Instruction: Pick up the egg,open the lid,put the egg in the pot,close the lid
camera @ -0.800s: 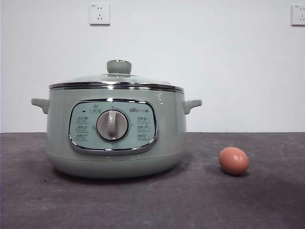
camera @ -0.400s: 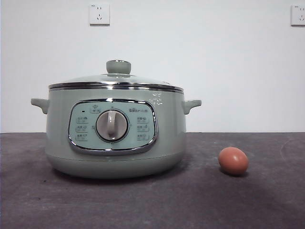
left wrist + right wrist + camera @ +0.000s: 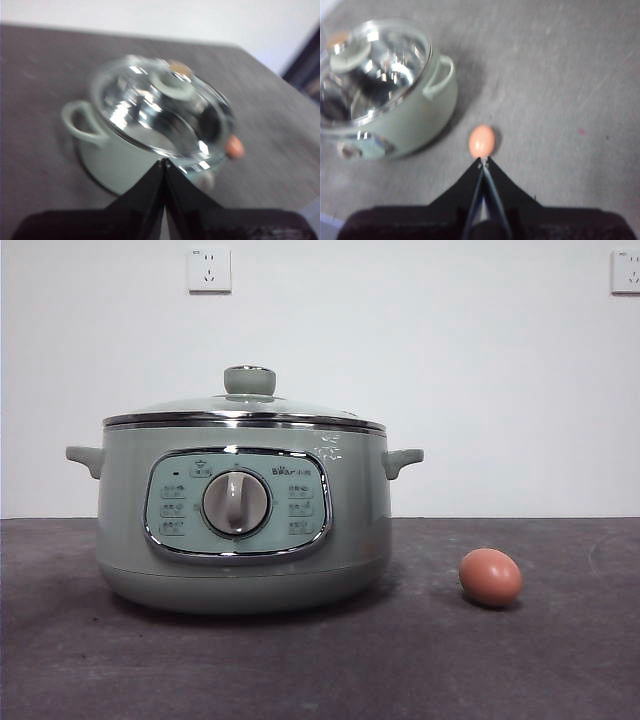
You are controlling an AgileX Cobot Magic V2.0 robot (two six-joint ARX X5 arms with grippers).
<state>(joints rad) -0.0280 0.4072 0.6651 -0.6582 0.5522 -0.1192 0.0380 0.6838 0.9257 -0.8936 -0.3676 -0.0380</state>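
The sage-green pot [image 3: 240, 510] stands left of centre on the dark table, its glass lid [image 3: 245, 405] with green knob seated on top. A reddish-brown egg [image 3: 490, 576] lies on the table to the pot's right. Off to the pot's left, my left gripper [image 3: 164, 162] is shut and empty, looking down on the lid [image 3: 160, 112] and the egg [image 3: 234, 147] beyond the pot. My right gripper [image 3: 482, 162] is shut and empty too, hanging above the table with the egg [image 3: 481, 140] just past its tips and the pot [image 3: 385, 90] off to one side. Neither arm appears in the front view.
The dark grey table [image 3: 400, 660] runs to a white wall carrying two power sockets [image 3: 209, 269]. A dark object [image 3: 305, 65] shows beyond the table's edge in the left wrist view.
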